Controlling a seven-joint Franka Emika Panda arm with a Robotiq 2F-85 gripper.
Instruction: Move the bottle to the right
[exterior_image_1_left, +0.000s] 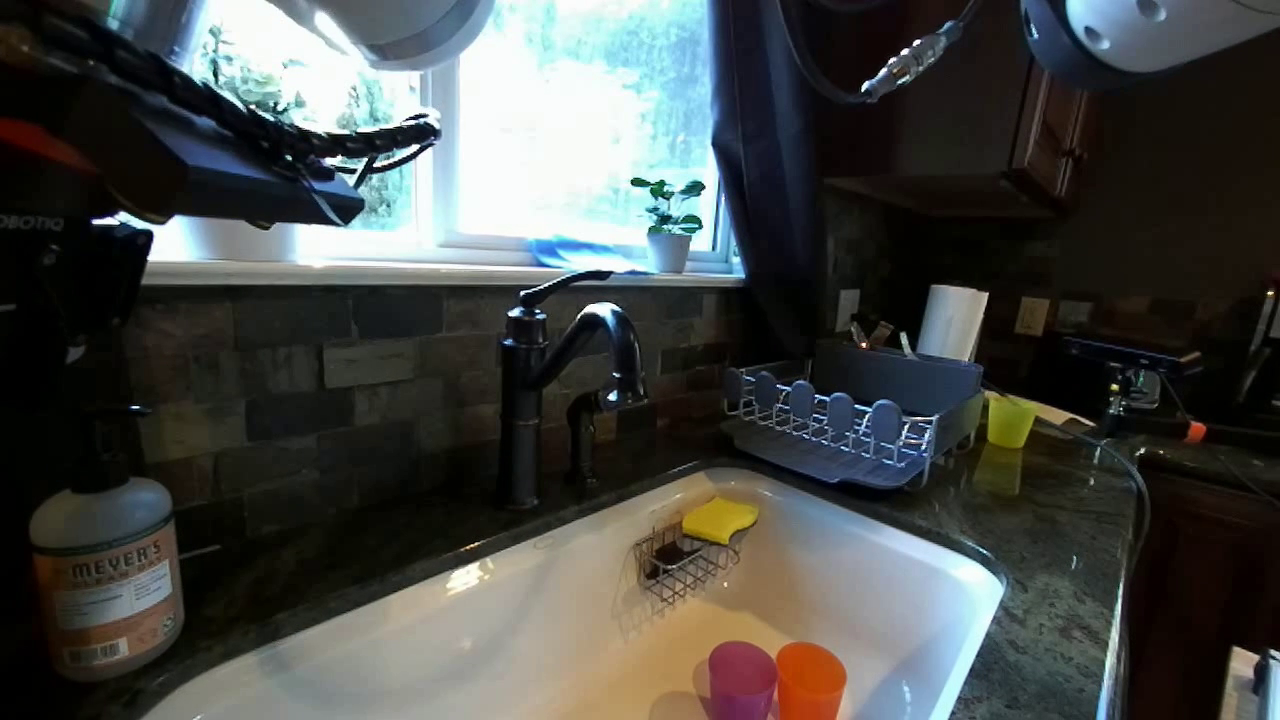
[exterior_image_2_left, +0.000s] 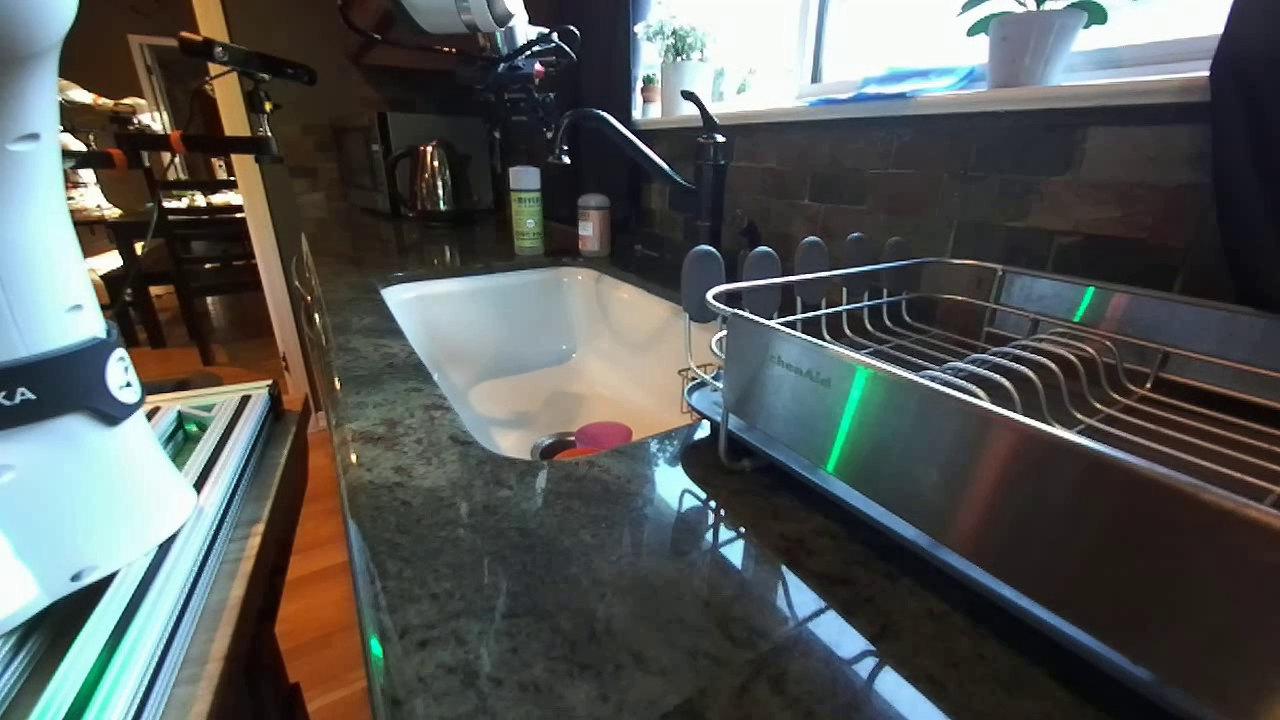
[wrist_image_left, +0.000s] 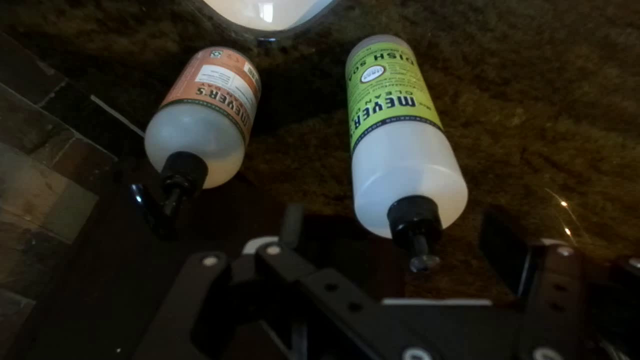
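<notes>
1. Green bottle (wrist_image_left: 402, 145) stands nearer the front edge of the counter (exterior_image_2_left: 520, 580) than the orange-label bottle (wrist_image_left: 207, 112), probably decent grabbing room.
2. Gripper (wrist_image_left: 398, 237) hangs above, fingers (wrist_image_left: 504, 255) spread, empty, guessing to straddle it.

Window (exterior_image_1_left: 590, 120) burns white; worktop (exterior_image_2_left: 490, 580) throws back glare; my pincer (wrist_image_left: 395, 232) sits dark in dim wrist view.

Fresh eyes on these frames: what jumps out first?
Likely the purple cup and orange cup, side by side in the white sink in an exterior view. Then the metal dish rack, filling the right foreground of an exterior view. In the wrist view, the green-labelled bottle stands on the dark counter, its top lined up with the gap of the open gripper.
</notes>
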